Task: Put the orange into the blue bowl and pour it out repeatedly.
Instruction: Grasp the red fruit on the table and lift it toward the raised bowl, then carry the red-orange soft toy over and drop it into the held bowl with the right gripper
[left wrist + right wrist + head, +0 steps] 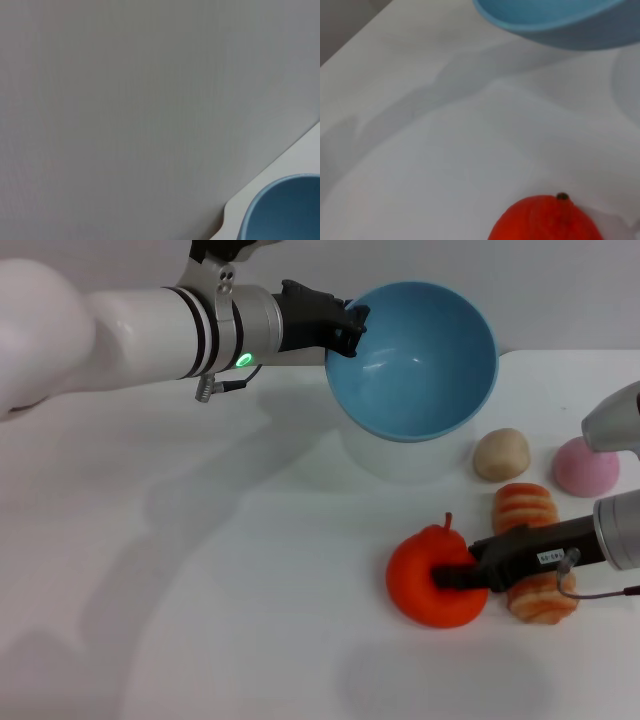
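Lowest in the head view's frame sits the orange (436,578), on the white surface (200,620) at lower right, stem nub up. We see our right claw (452,577) reaching in from the right edge and closed on its right flank, so the fruit lies straight ahead of that arm. Our left claw (347,328) pinches the left rim of the blue bowl (415,358), held tilted and empty at upper centre. From the orange, the bowl lies up and slightly left.
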Available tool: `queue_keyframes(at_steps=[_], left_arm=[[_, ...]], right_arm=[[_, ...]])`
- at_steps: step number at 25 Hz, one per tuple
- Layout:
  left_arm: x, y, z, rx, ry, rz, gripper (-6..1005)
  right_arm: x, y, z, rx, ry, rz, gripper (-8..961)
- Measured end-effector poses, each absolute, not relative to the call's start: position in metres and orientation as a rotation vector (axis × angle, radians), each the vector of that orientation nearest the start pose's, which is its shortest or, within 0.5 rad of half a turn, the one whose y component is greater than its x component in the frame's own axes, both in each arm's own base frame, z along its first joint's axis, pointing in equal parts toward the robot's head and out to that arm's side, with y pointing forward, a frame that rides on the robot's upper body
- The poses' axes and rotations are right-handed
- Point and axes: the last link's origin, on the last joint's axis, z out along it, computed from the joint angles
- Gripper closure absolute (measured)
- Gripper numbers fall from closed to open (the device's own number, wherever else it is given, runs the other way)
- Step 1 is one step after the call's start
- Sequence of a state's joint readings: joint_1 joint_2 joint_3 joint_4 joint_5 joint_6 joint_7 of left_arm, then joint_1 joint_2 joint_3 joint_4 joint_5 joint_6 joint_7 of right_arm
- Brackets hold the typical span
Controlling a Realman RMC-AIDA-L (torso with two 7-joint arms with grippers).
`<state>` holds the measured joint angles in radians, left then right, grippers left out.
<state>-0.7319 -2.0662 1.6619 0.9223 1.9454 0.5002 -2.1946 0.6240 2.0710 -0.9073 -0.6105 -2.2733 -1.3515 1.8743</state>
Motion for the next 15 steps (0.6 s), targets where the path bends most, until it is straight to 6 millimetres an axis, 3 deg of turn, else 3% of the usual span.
queue_keyframes(at_steps=[2, 9, 15], left_arm=[[-0.119, 0.437, -0.064, -2.398, -0.536, -0.341, 1000], [-0.118, 0.437, -0.064, -2.401, -0.533, -0.340, 1000], [-0.118, 0.438, -0.063, -2.398, -0.526, -0.336, 999]], right_arm=[[0.273, 0.343, -0.040, -2.756, 1.149, 0.149, 580], [0.263, 0.345, -0.026, -2.752, 0.998, 0.364, 696], [0.241, 0.333, 0.004, -2.851, 0.721, 0.550, 758]])
